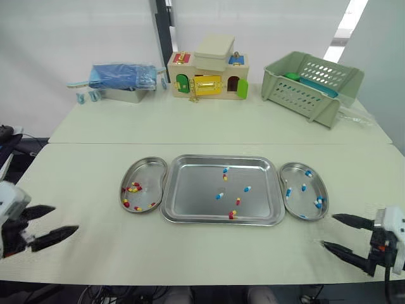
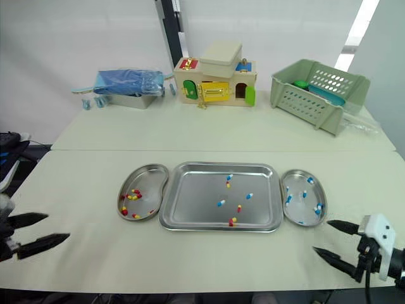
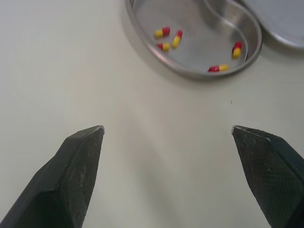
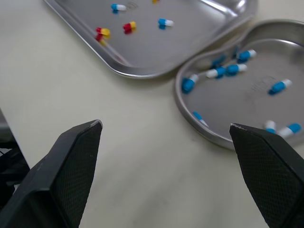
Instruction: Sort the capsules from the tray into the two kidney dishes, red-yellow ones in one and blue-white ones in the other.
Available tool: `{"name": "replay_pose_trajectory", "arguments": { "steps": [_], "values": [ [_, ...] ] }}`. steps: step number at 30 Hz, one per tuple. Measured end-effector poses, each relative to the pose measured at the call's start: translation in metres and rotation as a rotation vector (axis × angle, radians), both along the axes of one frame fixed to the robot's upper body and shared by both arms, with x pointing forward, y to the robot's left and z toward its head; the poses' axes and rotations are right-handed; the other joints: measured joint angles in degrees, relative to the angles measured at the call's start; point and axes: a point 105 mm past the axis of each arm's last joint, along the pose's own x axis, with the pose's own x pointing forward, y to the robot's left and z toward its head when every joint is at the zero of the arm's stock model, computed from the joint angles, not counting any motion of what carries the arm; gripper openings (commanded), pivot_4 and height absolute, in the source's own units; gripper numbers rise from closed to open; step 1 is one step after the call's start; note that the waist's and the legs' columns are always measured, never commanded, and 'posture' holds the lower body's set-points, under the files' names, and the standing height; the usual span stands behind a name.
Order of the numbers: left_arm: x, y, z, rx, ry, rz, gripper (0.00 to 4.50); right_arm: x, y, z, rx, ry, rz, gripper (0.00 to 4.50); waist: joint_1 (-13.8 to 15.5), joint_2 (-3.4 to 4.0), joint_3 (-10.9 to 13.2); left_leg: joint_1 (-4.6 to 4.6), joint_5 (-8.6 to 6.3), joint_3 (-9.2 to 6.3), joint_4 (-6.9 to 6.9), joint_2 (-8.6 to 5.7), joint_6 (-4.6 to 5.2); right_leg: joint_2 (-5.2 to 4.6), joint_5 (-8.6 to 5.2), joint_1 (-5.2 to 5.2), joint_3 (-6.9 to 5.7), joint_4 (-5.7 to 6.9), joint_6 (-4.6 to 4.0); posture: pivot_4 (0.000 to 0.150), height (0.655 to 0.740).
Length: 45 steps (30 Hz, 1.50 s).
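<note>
Now | we hold nothing, left gripper [image 1: 66, 218] and right gripper [image 1: 329, 230] both wide open, near side | a few capsules [image 1: 232, 215] lie in the middle tray [image 1: 196, 190] | left dish [image 1: 149, 174] has red-yellow, right dish [image 1: 296, 177] blue-white | next we should reach in and pinch one

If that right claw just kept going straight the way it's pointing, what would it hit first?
Most likely the near rim of the kidney dish with blue-white capsules, close beside the tray. The open right gripper points that way over bare table; depth is unclear, so it might touch the table first.
</note>
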Motion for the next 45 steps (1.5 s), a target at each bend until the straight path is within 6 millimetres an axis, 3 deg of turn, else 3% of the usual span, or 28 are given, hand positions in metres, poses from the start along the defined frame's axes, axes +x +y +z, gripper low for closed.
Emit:
{"name": "replay_pose_trajectory", "arguments": {
  "steps": [3, 8, 18, 21, 27, 33, 39, 45],
  "values": [
    [-0.021, 0.006, -0.013, 0.037, 0.045, 0.005, 4.46, 0.003, -0.024, -0.003, -0.031, 0.057, -0.042, 4.5, 0.04, -0.06, 0.02, 0.01, 0.0, 0.01, -0.01, 0.02, 0.0, 0.0, -0.01, -0.01, 0.0, 0.0, -0.01, 0.15, 0.74],
    [-0.032, 0.01, -0.017, 0.051, 0.04, 0.028, 4.46, 0.016, -0.053, -0.001, -0.071, 0.058, -0.105, 4.5, 0.03, -0.06, 0.02, 0.01, -0.01, 0.05, 0.0, -0.01, 0.0, -0.03, 0.0, 0.0, 0.03, 0.0, 0.0, 0.15, 0.74],
    [-0.03, -0.003, -0.016, 0.034, -0.028, -0.007, 4.46, 0.027, -0.063, 0.004, -0.093, 0.046, -0.079, 4.5, -0.1, -0.04, 0.02, 0.0, -0.01, 0.04, -0.01, 0.0, 0.0, -0.02, 0.0, -0.01, 0.02, 0.0, 0.0, 0.15, 0.74],
    [-0.026, -0.021, -0.015, -0.011, -0.087, -0.063, 4.46, 0.024, -0.057, 0.008, -0.082, 0.079, -0.036, 4.5, -0.09, -0.01, 0.02, -0.01, -0.01, 0.07, 0.0, -0.01, -0.01, -0.03, 0.0, 0.0, 0.05, 0.0, 0.0, 0.15, 0.74],
    [-0.021, -0.102, -0.023, -0.213, -0.193, -0.325, 4.46, 0.03, -0.013, 0.052, -0.031, 0.078, 0.15, 4.5, -0.11, 0.06, -0.01, -0.02, -0.01, 0.06, 0.01, 0.03, -0.01, 0.0, 0.0, 0.0, 0.03, 0.0, 0.0, 0.15, 0.74],
    [-0.046, -0.168, -0.04, -0.356, -0.247, -0.53, 4.46, 0.045, 0.032, 0.085, -0.031, 0.041, 0.283, 4.5, 0.0, 0.03, 0.01, -0.1, -0.02, 0.05, 0.06, 0.02, 0.0, 0.0, 0.01, -0.03, 0.02, -0.07, 0.01, 0.15, 0.74],
    [-0.03, -0.184, -0.043, -0.392, -0.497, -0.515, 4.46, 0.062, 0.1, 0.101, -0.03, -0.035, 0.485, 4.5, 0.62, 0.08, 0.0, -0.16, -0.02, 0.01, 0.07, 0.01, -0.01, 0.0, 0.02, -0.08, -0.02, -0.11, 0.02, 0.15, 0.74],
    [-0.03, -0.199, -0.054, -0.42, -0.567, -0.484, 4.46, 0.082, 0.15, 0.081, -0.096, -0.036, 0.66, 4.5, 0.48, 0.13, -0.01, -0.58, -0.02, 0.04, 0.08, -0.11, 0.0, -0.13, 0.07, -0.51, 0.03, -0.22, 0.12, 0.15, 0.74]
  ]
}}
